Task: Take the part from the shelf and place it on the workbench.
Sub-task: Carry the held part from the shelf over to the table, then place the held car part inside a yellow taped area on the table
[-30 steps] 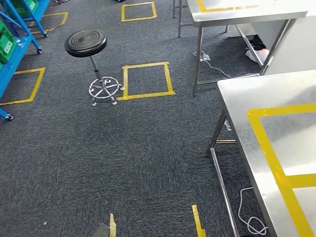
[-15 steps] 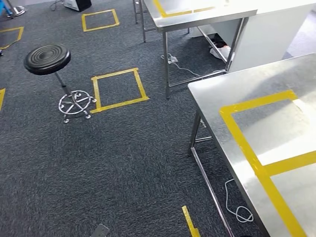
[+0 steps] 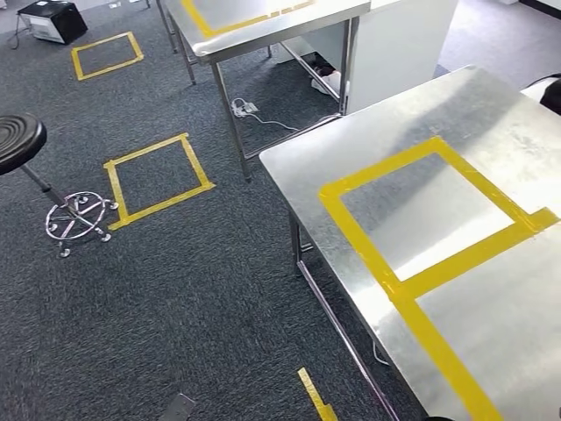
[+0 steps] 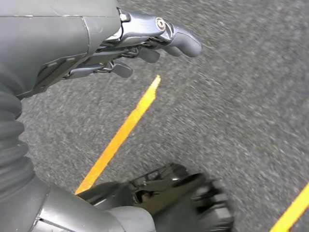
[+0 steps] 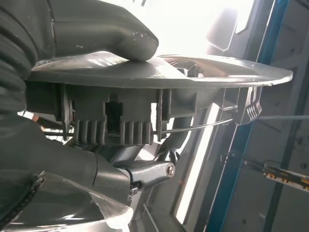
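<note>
Gripping the grey part point(image 5: 146, 92) with thumb on top and fingers beneath, the right hand point(image 5: 109, 43) carries it, the left hand point(image 4: 120, 43) hangs empty, fingers apart, over carpet, and the workbench point(image 3: 463, 105) lies at two o'clock.

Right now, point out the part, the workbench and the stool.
part point(image 5: 204, 77), right wrist view, its grey upper surface.
workbench point(image 3: 463, 114), head view, bare steel top.
stool point(image 3: 17, 136), head view, black round seat.

A steel counter point(image 3: 317, 158) at right bears yellow tape point(image 3: 371, 254) outlines; the grey carpet floor point(image 3: 198, 298) carries tape squares point(image 3: 158, 180) too.
</note>
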Controlling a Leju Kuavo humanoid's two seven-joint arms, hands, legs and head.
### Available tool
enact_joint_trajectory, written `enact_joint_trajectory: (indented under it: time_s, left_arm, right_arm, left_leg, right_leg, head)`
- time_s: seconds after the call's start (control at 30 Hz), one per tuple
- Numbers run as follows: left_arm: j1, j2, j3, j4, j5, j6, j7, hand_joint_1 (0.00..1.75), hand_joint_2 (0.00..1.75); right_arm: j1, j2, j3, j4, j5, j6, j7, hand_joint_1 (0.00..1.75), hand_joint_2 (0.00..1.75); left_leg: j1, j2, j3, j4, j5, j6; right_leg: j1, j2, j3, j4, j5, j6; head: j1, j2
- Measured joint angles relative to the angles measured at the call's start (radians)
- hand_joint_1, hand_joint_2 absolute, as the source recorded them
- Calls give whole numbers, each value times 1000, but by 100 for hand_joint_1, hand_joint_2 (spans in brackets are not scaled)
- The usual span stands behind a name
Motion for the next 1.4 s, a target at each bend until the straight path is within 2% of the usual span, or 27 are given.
enact_joint_trajectory:
  time_s: [0.03,0.07,0.17,0.2,0.23,0.3,0.33,0.4,0.47,0.53,0.57,0.67,0.7,0.73,0.8,0.83,0.9,0.93,1.0,1.03,1.07,1.13,1.2,1.27,1.33,1.37,1.4]
  left_arm:
    - [1,0,0,0,0,0,0,0,175]
    - [1,0,-1,0,0,0,0,0,175]
    - [0,8,-1,0,0,1,0,0,175]
    - [-1,13,-1,0,0,2,0,0,175]
    - [-2,18,-1,0,0,2,0,0,175]
    - [-4,22,-2,0,0,4,0,0,175]
    - [-6,21,-2,0,0,4,0,0,175]
    - [-9,17,-2,0,0,5,-2,0,175]
    - [-8,13,-2,0,0,5,-3,0,175]
    - [-4,9,-3,0,1,5,-3,0,175]
    - [-3,7,-3,0,2,6,-3,0,175]
    - [-4,9,-4,0,5,9,-4,0,175]
    - [-4,12,-5,0,6,10,-5,0,175]
    - [-4,15,-6,1,7,10,-6,0,175]
    - [-3,15,-8,0,9,11,-8,0,175]
    - [-4,15,-9,0,10,11,-8,0,175]
    - [-4,14,-10,0,11,10,-9,0,175]
    - [-3,14,-10,0,11,10,-9,0,175]
    - [1,14,-11,0,11,10,-9,0,175]
    - [4,14,-11,0,12,9,-9,0,175]
    - [5,14,-11,0,12,8,-9,0,175]
    - [7,15,-12,0,12,6,-9,0,175]
    - [7,18,-14,0,11,0,-9,0,175]
    - [6,24,-19,0,8,-8,-8,0,175]
    - [1,27,-25,0,4,-17,-6,0,175]
    - [-4,27,-29,0,0,-22,-4,0,175]
    - [-9,27,-34,0,-5,-27,-2,0,175]
  right_arm:
    - [0,0,1,0,1,0,0,175,175]
    - [1,0,1,0,2,0,0,175,175]
    - [1,0,5,1,9,0,0,175,175]
    - [1,0,7,2,11,0,0,175,175]
    - [2,0,9,3,13,0,0,175,175]
    - [4,0,14,5,15,0,0,175,175]
    - [6,0,17,6,16,0,1,175,175]
    - [7,-1,23,9,18,0,0,175,175]
    - [5,-4,29,14,21,0,-2,175,175]
    - [11,-9,34,25,23,0,-2,175,175]
    - [16,-11,37,33,23,0,-2,175,175]
    - [28,-20,48,63,28,0,0,175,175]
    - [31,-23,50,72,30,0,1,175,175]
    - [34,-25,53,81,34,0,5,175,175]
    - [43,-33,60,99,55,0,43,175,175]
    - [49,-42,65,109,70,0,74,175,175]
    - [56,-69,78,126,98,0,132,175,175]
    - [58,-81,84,134,106,0,149,175,175]
    - [58,-99,96,146,113,0,162,175,175]
    - [58,-105,100,150,115,0,166,175,175]
    - [58,-113,103,155,121,0,177,175,175]
    - [57,-139,115,164,154,0,235,175,175]
    - [53,-193,138,177,218,5,356,175,175]
    - [44,-272,163,199,271,30,491,175,175]
    - [30,-364,178,224,291,98,589,175,175]
    - [20,-412,182,239,293,143,622,175,175]
    - [6,-459,186,258,292,189,645,175,175]
  left_leg:
    - [-8,-2,-30,29,6,10]
    - [-18,-6,-41,17,33,21]
    - [-53,-49,2,-172,176,69]
    - [-61,-65,20,-226,204,79]
    - [-65,-78,32,-257,219,85]
    - [-67,-73,49,-292,231,90]
    - [-64,-63,61,-317,244,94]
    - [-55,-39,87,-369,266,98]
    - [-45,-13,98,-388,270,91]
    - [-34,18,99,-383,262,77]
    - [-26,32,98,-377,257,68]
    - [-2,68,89,-332,227,33]
    - [1,76,83,-310,213,23]
    - [1,81,79,-290,201,15]
    - [0,89,77,-268,188,8]
    - [3,86,78,-264,183,3]
    - [11,54,66,-225,148,-5]
    - [13,31,47,-177,116,-7]
    - [15,4,-11,-44,51,-5]
    - [14,0,-35,8,37,0]
    - [11,-2,-46,27,42,8]
    - [1,-18,-18,-46,102,29]
    - [-10,-69,38,-180,163,54]
    - [-17,-104,66,-247,182,68]
    - [-18,-87,71,-267,192,72]
    - [-15,-72,77,-283,201,72]
    - [-13,-57,82,-301,211,73]
  right_leg:
    - [4,12,3,0,-2,-3]
    - [7,24,7,0,-4,-6]
    - [7,60,17,-5,-7,-12]
    - [4,71,18,-10,-5,-11]
    - [-1,81,19,-16,-2,-7]
    - [-8,101,23,-36,8,4]
    - [-6,95,23,-42,10,6]
    - [4,51,10,-14,-18,6]
    - [5,-1,-37,90,-79,15]
    - [-3,-18,-75,173,-108,35]
    - [-10,-25,-71,166,-95,48]
    - [-30,-66,14,14,-22,93]
    - [-32,-77,34,-19,-16,94]
    - [-33,-81,43,-28,-20,84]
    - [-30,-67,42,-14,-27,54]
    - [-29,-59,39,-9,-28,44]
    - [-28,-42,37,-6,-26,33]
    - [-28,-33,36,-7,-25,27]
    - [-24,-11,32,-7,-22,20]
    - [-20,2,31,-7,-20,18]
    - [-16,15,30,-7,-19,16]
    - [-11,42,29,-8,-16,13]
    - [-12,67,27,-11,-10,13]
    - [-21,92,21,-16,-1,21]
    - [-25,114,13,-25,9,36]
    - [-23,102,7,-25,9,41]
    - [-20,75,-2,-16,-1,44]
  head:
    - [0,0]
    - [0,0]
    - [1,0]
    - [1,0]
    - [-1,0]
    - [-4,0]
    - [-6,0]
    - [-2,0]
    - [2,0]
    - [1,0]
    - [1,0]
    - [3,0]
    - [5,0]
    - [4,0]
    - [1,0]
    - [-3,0]
    - [-4,0]
    - [-5,0]
    - [-7,0]
    - [-8,0]
    - [-8,0]
    - [-8,0]
    - [-7,0]
    - [-9,0]
    - [-12,0]
    - [-11,0]
    - [-9,0]
